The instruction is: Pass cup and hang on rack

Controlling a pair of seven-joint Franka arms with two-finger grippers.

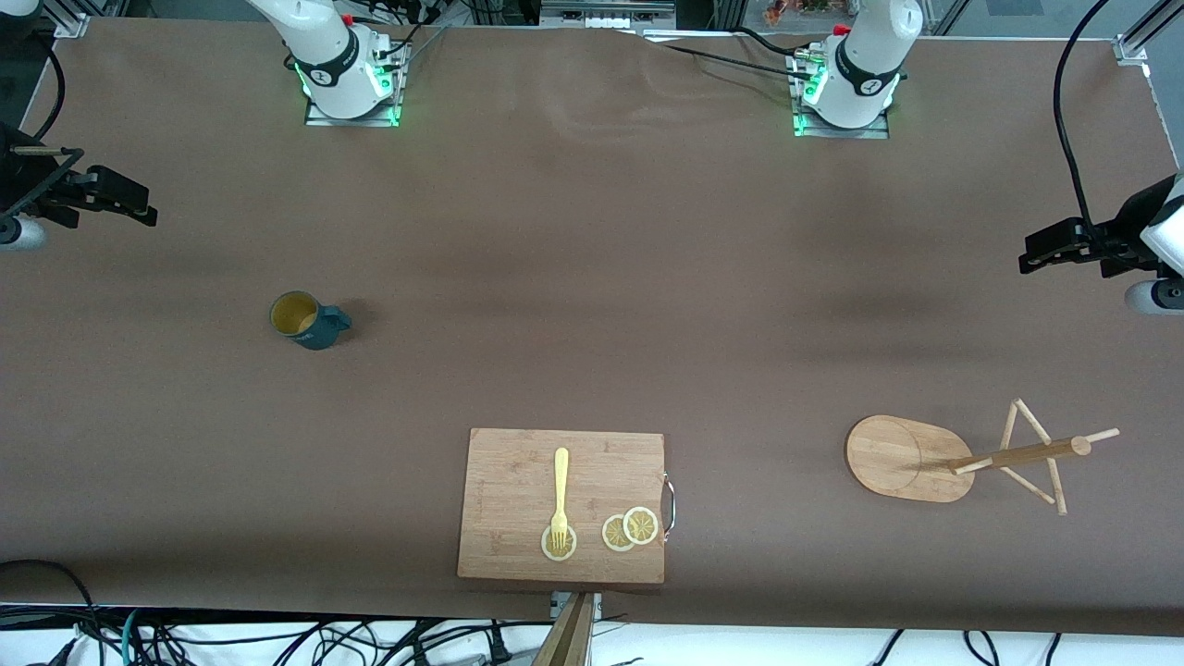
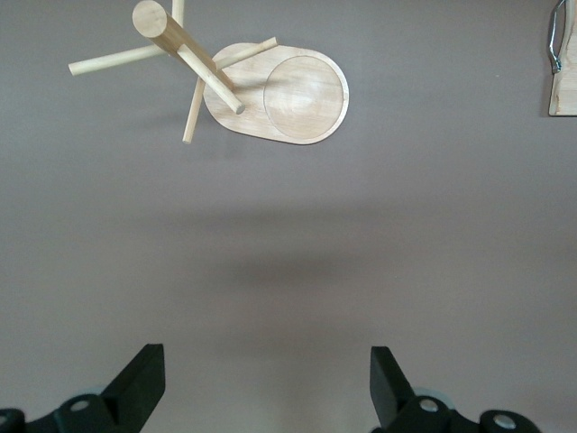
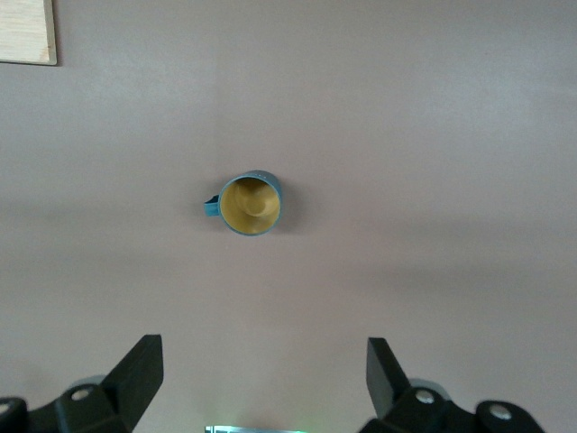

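While upright, teal cup (image 1: 308,320) shows its mustard-yellow inside and handle.

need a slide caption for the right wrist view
Right tool open above the upright cup on the brown table.

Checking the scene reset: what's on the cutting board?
On the cutting board: a yellow fork, tines on one lemon slice, plus two overlapping slices. Anything under them is hidden.
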